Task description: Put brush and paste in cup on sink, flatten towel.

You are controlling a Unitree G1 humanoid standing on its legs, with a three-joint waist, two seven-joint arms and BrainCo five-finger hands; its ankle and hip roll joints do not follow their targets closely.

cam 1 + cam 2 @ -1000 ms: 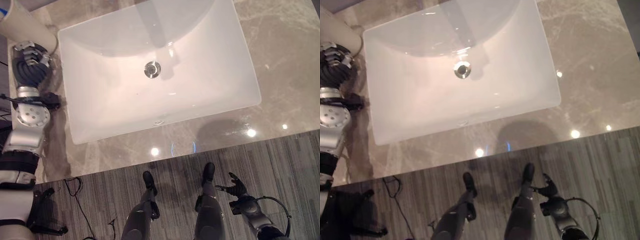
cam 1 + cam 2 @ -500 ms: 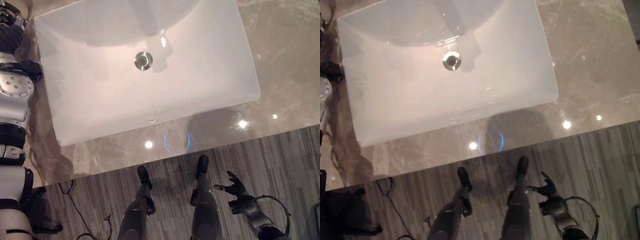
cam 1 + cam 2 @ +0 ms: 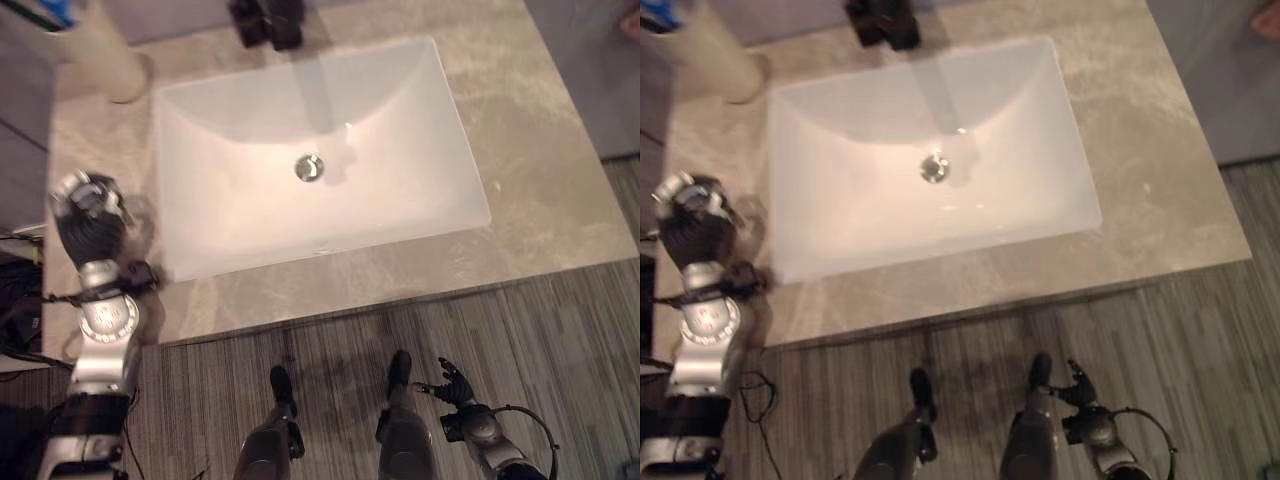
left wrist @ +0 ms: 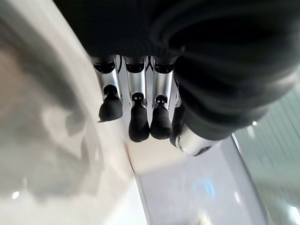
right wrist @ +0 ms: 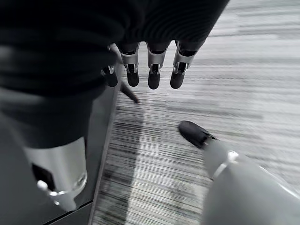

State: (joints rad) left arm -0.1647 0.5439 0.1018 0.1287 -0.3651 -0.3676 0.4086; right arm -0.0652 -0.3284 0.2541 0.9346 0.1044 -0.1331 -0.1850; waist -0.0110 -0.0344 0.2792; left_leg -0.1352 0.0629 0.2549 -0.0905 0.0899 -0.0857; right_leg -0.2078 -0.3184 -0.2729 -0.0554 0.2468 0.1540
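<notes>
The left hand [image 3: 88, 200], fingers relaxed and empty, hovers over the tabletop [image 3: 540, 200]; the cup [image 3: 95, 55] stands beyond it. Right hand [image 3: 452, 385] hangs loosely open. Lift clear without nudging the cup.

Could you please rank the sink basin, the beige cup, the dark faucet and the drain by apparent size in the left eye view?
Largest to smallest:
1. Sink basin
2. Beige cup, partly cut off by the picture's edge
3. Dark faucet, also cut off, so its place against the cup is unsure
4. Drain
</notes>
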